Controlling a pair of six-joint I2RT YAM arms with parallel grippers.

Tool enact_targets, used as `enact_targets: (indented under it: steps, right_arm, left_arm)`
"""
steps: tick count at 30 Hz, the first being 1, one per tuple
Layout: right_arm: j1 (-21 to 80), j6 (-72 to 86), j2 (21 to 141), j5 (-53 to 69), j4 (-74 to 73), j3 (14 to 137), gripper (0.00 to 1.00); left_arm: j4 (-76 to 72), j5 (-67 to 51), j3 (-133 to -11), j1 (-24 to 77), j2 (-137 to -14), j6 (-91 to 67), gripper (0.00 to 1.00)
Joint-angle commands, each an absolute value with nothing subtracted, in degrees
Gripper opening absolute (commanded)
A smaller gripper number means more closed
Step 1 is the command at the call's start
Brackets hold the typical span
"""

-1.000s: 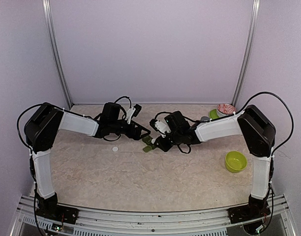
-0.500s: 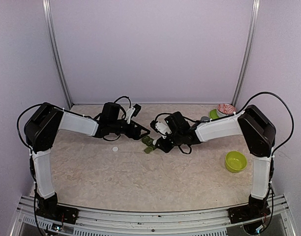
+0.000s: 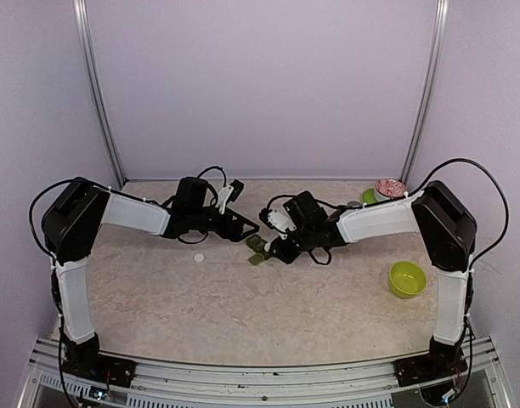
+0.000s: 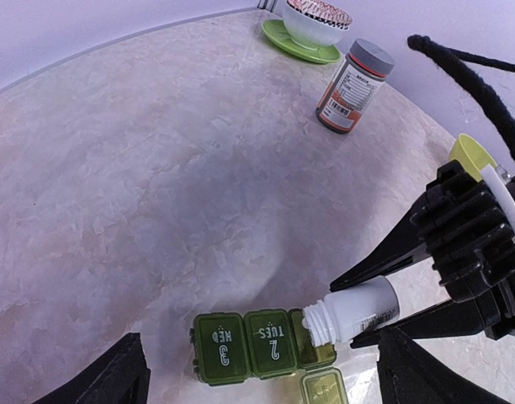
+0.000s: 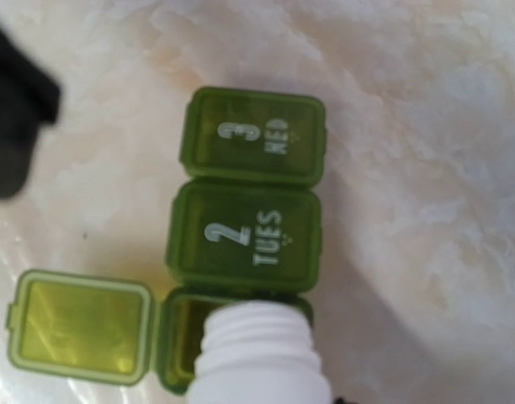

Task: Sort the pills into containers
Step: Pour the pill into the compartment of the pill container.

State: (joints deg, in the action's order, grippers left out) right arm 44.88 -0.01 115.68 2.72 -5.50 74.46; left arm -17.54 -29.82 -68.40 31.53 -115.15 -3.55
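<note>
Your right hand (image 3: 274,244) is clenched on a small white plastic pill bottle (image 4: 355,310), held near the middle of the beige marbled tabletop (image 3: 200,314). The bottle lies almost on its side between the black fingers (image 4: 384,263), and its open threaded mouth points down over the green plastic pill organiser (image 5: 247,220). The organiser lies flat on the tabletop, just beyond and below that hand in the top view. Two of its compartments are closed, the ones marked "3 WED" and "2 TUES". The one next to TUES stands open, with its lid (image 5: 79,326) flipped out to the side. The bottle's mouth sits right at the rim of that open compartment. You cannot tell from these views whether any pill lies inside. Your left hand (image 3: 246,229) is released, its two fingers spread wide. It hangs just beside the organiser, facing the bottle and touching neither. A small white round disc (image 3: 199,257) lies on the tabletop near your left arm. At the far right corner an amber pill bottle with a grey cap (image 4: 352,87) stands upright. Just beyond it is a white patterned cup on a green saucer (image 4: 312,21). A lime-green bowl (image 3: 407,279) sits well apart by your right arm.
</note>
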Motion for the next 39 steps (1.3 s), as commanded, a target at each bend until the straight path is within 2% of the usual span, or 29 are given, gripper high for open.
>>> enact_targets:
  steps: [1,39]
  right_arm:
    - [45.3,-0.3,113.3,3.1,-7.3,75.9,0.25]
    - [45.4,-0.9,115.7,4.9,-16.2,81.5,0.25]
  left_arm:
    - [-18.1,-31.0,-69.1,31.3,-115.6,-3.8,0.92]
    - [-18.2,-31.1,-68.9,31.1,-115.3,-3.8,0.91]
